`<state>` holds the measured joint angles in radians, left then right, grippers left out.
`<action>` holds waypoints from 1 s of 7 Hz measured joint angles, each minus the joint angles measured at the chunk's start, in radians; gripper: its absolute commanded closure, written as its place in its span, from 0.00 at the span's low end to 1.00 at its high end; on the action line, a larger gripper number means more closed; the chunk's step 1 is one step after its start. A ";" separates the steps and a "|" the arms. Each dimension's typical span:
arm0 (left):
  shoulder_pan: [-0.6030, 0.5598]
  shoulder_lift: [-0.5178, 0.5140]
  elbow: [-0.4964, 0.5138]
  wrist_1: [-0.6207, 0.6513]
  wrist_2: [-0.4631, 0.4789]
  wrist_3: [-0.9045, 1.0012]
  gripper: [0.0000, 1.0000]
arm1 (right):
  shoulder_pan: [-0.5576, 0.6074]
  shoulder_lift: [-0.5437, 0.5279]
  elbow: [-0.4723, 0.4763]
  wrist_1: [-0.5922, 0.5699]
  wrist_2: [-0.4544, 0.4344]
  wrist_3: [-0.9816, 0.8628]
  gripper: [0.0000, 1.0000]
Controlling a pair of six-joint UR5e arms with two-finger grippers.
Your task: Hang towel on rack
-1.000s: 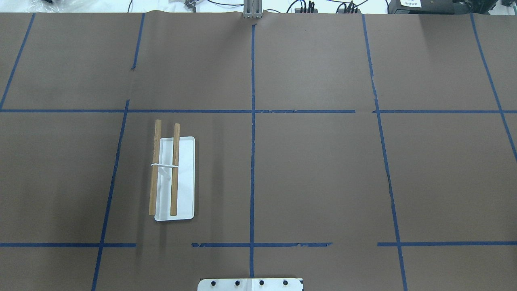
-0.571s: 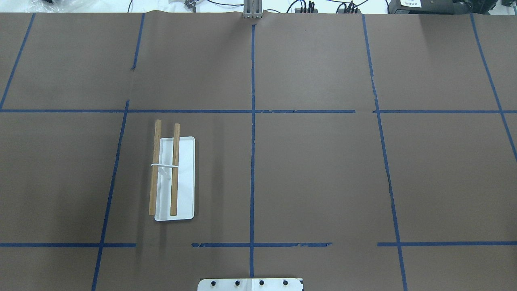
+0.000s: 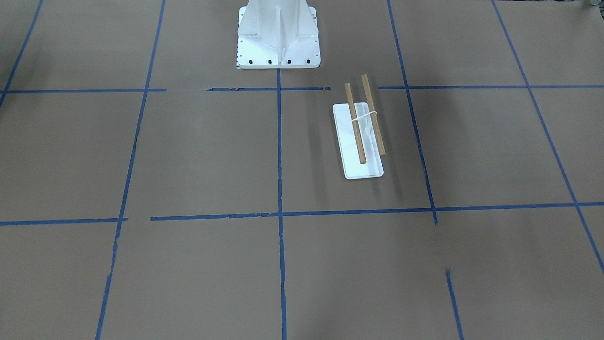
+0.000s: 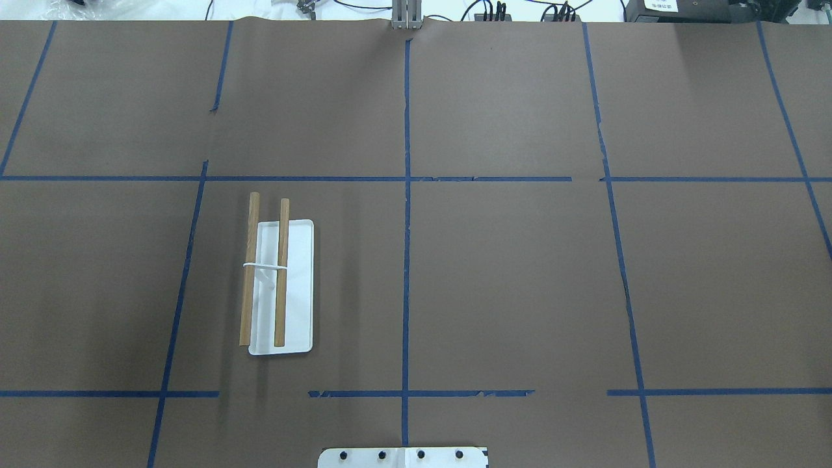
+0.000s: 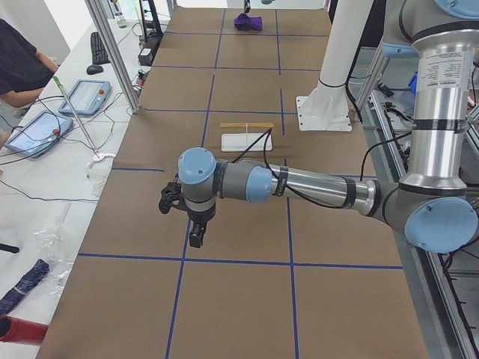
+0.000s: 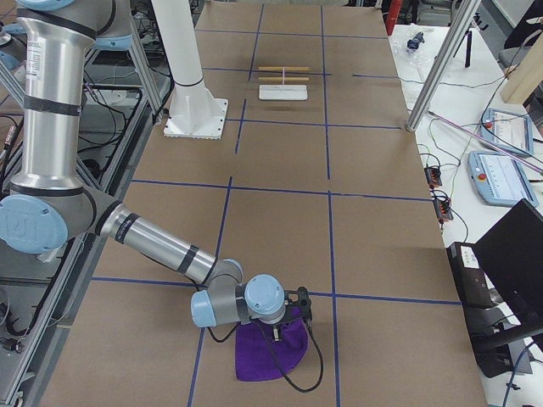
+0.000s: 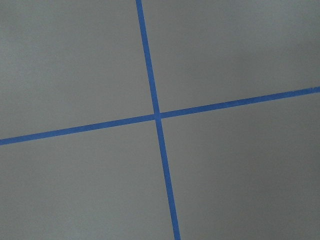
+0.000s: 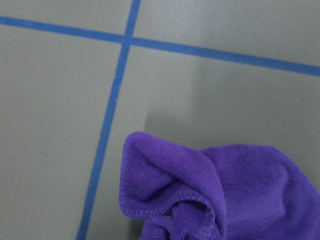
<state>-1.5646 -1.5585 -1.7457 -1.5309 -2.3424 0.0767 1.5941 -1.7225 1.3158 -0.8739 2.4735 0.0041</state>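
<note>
Towel (image 6: 267,352), purple and bunched, lies on the brown bench (image 4: 520,292) well apart from the rack (image 4: 299,286), far off toward the robot's right end. The rack stands upright on its flat white tray, and its two wooden rods (image 3: 361,134) run parallel above the tray, joined near their middle by a white crosspiece. From the rack, the white bolted pedestal (image 3: 278,42) is near, on the robot's side and a little toward the right arm. The right claw (image 6: 293,326) is low at the towel's top edge, far from the rack; the side view does not show whether its fingers are apart or pinched on the cloth, and its wrist camera shows only a raised purple fold beside blue tape lines (image 8: 107,125). The left claw (image 5: 195,239) hangs over the bench on the rack's other side, well beyond it toward the robot's left end, above a crossing of tape lines; I cannot tell how its fingers stand.
</note>
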 measured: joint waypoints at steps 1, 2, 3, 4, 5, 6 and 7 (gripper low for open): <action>0.000 0.000 0.000 0.000 0.000 0.000 0.00 | 0.034 0.001 0.063 -0.006 0.029 0.005 1.00; 0.000 -0.001 -0.001 0.000 0.000 0.000 0.00 | 0.052 0.007 0.134 -0.009 0.042 0.014 1.00; 0.000 -0.002 -0.005 -0.002 -0.001 0.000 0.00 | 0.058 0.023 0.207 -0.017 0.050 0.041 1.00; 0.001 -0.011 -0.018 -0.006 -0.001 0.000 0.00 | 0.053 0.057 0.276 -0.034 0.056 0.117 1.00; 0.003 -0.038 -0.034 -0.009 -0.001 -0.008 0.00 | 0.029 0.102 0.335 -0.048 0.058 0.231 1.00; 0.008 -0.085 -0.043 -0.016 0.000 -0.045 0.00 | -0.017 0.150 0.379 -0.052 0.056 0.344 1.00; 0.030 -0.149 -0.047 -0.035 0.003 -0.123 0.00 | -0.072 0.203 0.417 -0.052 0.046 0.445 1.00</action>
<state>-1.5341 -1.7070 -1.7924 -1.5656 -2.3398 -0.0463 1.5217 -1.5192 1.7330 -0.9256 2.5195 0.4489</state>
